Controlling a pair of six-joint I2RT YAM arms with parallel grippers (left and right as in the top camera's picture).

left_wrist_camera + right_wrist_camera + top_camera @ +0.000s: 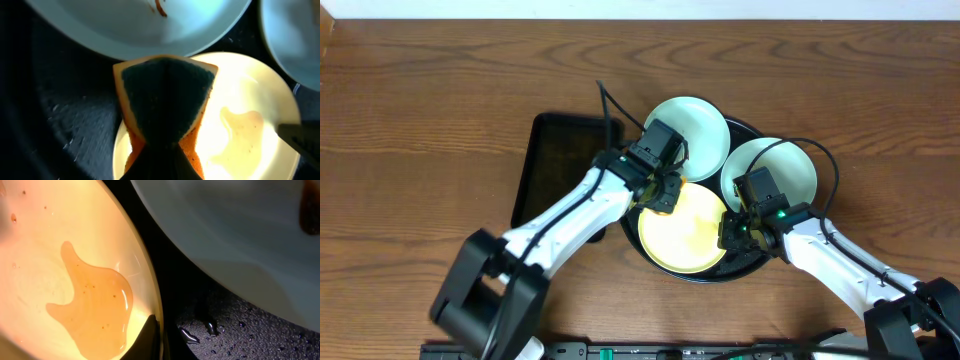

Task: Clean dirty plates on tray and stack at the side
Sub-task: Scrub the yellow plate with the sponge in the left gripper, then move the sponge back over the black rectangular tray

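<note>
The round black tray [752,262] holds three plates. The yellow plate [682,235] lies at the front with a thin brownish puddle [95,300] on it. My left gripper [658,192] is shut on the teal-and-orange sponge [165,95], which sits at that plate's back left edge [245,100]. My right gripper [733,230] is shut on the yellow plate's right rim [150,295]. One mint plate [695,130] lies at the back with a brown smear [159,7]. The other mint plate [780,165] lies at the right with a brown smear [310,210].
A rectangular black tray [560,160] lies on the wood table [420,120] just left of the round tray. The round tray's floor is wet with droplets [250,330]. The table's far edge runs along the top of the overhead view.
</note>
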